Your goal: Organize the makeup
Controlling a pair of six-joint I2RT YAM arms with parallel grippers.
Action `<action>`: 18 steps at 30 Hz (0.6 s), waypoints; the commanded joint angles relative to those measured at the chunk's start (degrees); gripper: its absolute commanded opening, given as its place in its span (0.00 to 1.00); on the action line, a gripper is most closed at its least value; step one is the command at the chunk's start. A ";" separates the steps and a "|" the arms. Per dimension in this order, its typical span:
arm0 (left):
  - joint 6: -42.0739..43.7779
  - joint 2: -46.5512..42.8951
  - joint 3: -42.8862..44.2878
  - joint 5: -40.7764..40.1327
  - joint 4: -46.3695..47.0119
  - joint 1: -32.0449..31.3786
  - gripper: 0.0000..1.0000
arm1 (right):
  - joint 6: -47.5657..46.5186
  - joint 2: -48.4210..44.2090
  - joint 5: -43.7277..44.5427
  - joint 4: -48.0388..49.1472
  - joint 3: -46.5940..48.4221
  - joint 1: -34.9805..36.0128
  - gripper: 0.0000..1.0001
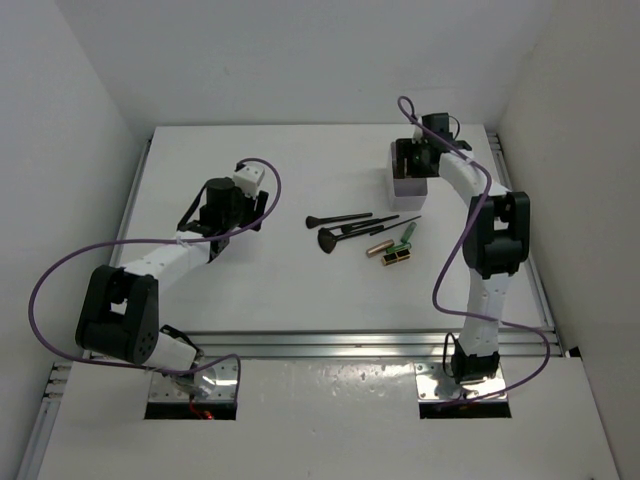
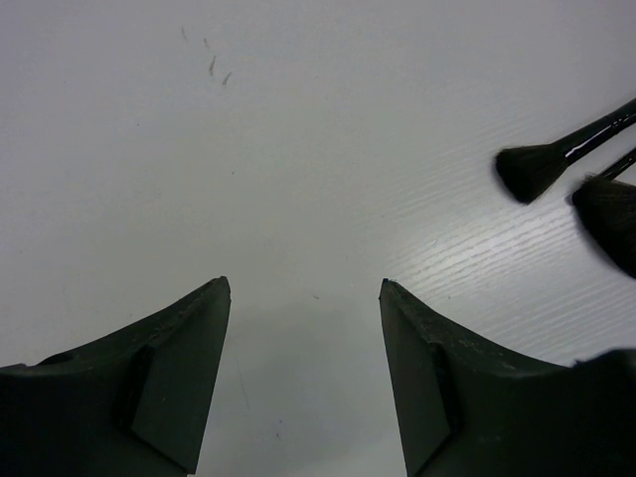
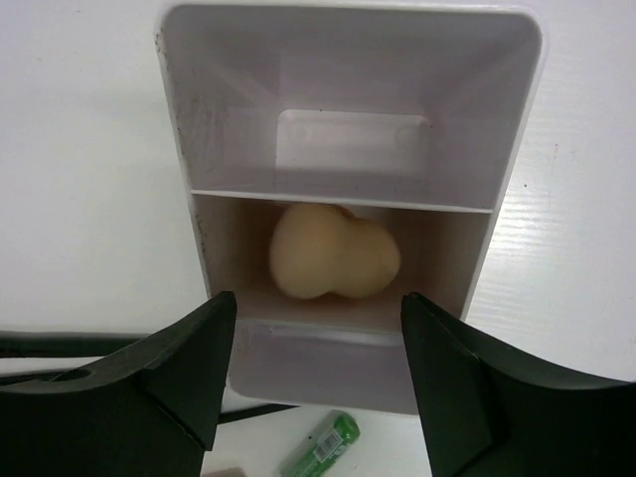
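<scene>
Jaws of the left gripper (image 2: 303, 288) stood wide and empty over the table (image 2: 298, 119), just left of the black brushes (image 1: 350, 224), which lay loose mid-table beside the green and gold-brown tubes (image 1: 393, 250), none yet sorted. Farther right, the right gripper (image 3: 318, 296) hung parted, holding nothing, above the compartment box (image 3: 179, 149), a peach sponge (image 3: 333, 253) lying in its middle compartment. Whether that was one sponge or two was unclear, and the fingers (image 3: 149, 397) hid part of the nearest compartment.

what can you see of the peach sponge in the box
The peach sponge looks matte and soft, with two rounded lobes, possibly two sponges side by side; I cannot tell. It lies in the middle compartment of the translucent white box, toward the far divider. The open right gripper is above, not touching it.
</scene>
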 commanded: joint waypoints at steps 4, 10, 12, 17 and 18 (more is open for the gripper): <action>0.90 0.16 0.88 -0.22 0.61 -0.33 0.68 | -0.50 -8.10 -1.44 -1.65 0.05 0.14 0.71; 1.53 -0.37 0.35 0.30 1.13 -0.33 0.68 | 3.96 -16.80 2.06 -6.48 -7.66 0.67 0.66; 1.53 -0.37 -0.18 0.30 1.66 -0.33 0.68 | 8.45 -21.36 6.19 -5.96 -15.82 0.85 0.51; 1.00 -0.37 -1.32 1.35 2.71 -1.38 0.68 | 15.38 -22.98 6.12 -6.14 -25.26 1.02 0.34; 1.00 -0.37 -1.32 1.36 2.72 -1.38 0.68 | 15.84 -22.62 5.59 -6.57 -25.62 1.20 0.35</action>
